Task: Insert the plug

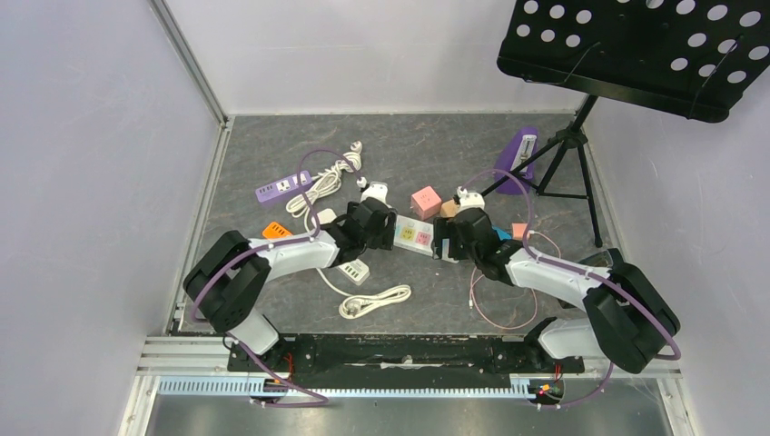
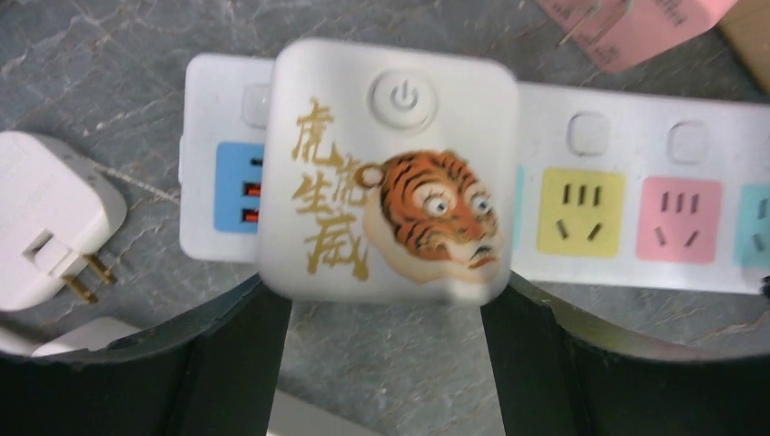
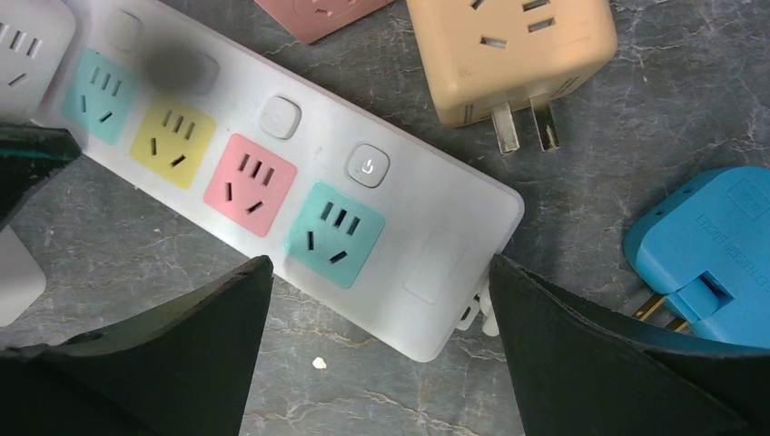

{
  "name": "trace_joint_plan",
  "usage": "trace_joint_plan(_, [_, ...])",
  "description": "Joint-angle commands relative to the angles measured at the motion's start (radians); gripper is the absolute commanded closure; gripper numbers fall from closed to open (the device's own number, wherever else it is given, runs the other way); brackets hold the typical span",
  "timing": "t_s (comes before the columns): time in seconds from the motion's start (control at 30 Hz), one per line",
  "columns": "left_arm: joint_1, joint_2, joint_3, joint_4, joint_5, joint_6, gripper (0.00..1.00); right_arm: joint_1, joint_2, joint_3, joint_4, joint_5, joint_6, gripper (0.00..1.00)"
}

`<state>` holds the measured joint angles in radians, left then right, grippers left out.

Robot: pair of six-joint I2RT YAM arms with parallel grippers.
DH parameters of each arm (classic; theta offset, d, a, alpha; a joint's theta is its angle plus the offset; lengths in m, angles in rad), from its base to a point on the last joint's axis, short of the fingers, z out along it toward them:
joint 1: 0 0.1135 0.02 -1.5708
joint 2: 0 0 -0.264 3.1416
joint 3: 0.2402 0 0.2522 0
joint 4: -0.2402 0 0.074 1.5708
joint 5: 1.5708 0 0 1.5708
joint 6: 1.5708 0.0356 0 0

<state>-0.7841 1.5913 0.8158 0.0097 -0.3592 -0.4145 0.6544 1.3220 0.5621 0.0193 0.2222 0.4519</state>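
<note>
A white power strip (image 1: 415,236) with coloured sockets lies between the two grippers. In the left wrist view the strip (image 2: 636,245) shows yellow and pink sockets. My left gripper (image 2: 386,300) is open around a white square plug with a tiger print (image 2: 390,173), which sits over the strip's left end, hiding a socket there. My right gripper (image 3: 377,272) is open and straddles the strip's cable end (image 3: 436,272) beside the teal socket (image 3: 331,232). Its right finger (image 3: 545,336) touches the cable outlet.
A beige cube adapter (image 3: 508,54) and a blue adapter (image 3: 708,254) lie by the strip's right end, with a pink adapter (image 1: 425,200) behind it. A white two-pin plug (image 2: 50,227) lies at the left. A purple strip (image 1: 283,186), coiled cords (image 1: 374,302) and a music stand (image 1: 563,145) are around.
</note>
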Motion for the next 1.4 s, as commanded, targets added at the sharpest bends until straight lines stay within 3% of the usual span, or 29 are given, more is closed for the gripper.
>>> trace_joint_plan(0.0, [-0.003,-0.011,0.051,-0.204,0.007,-0.036,0.20,0.008,-0.003,0.062,-0.018,-0.035,0.018,0.08])
trace_joint_plan(0.47, [0.019,-0.104,0.209,-0.333,0.030,0.055,0.18,0.008,-0.032,0.064,-0.017,-0.047,0.004,0.04])
trace_joint_plan(0.83, [0.126,0.096,0.459,-0.539,0.249,0.153,0.17,0.006,-0.020,0.059,-0.017,-0.051,0.001,0.03])
trace_joint_plan(1.07, [0.131,0.140,0.488,-0.589,0.279,0.169,0.17,0.007,-0.017,0.054,-0.043,-0.049,0.000,0.03])
trace_joint_plan(1.17, [0.131,0.139,0.487,-0.590,0.272,0.172,0.27,0.007,-0.013,0.055,-0.042,-0.051,0.004,0.03])
trace_joint_plan(1.37, [0.132,0.148,0.464,-0.587,0.255,0.177,0.70,0.007,-0.012,0.050,-0.041,-0.049,0.009,0.03])
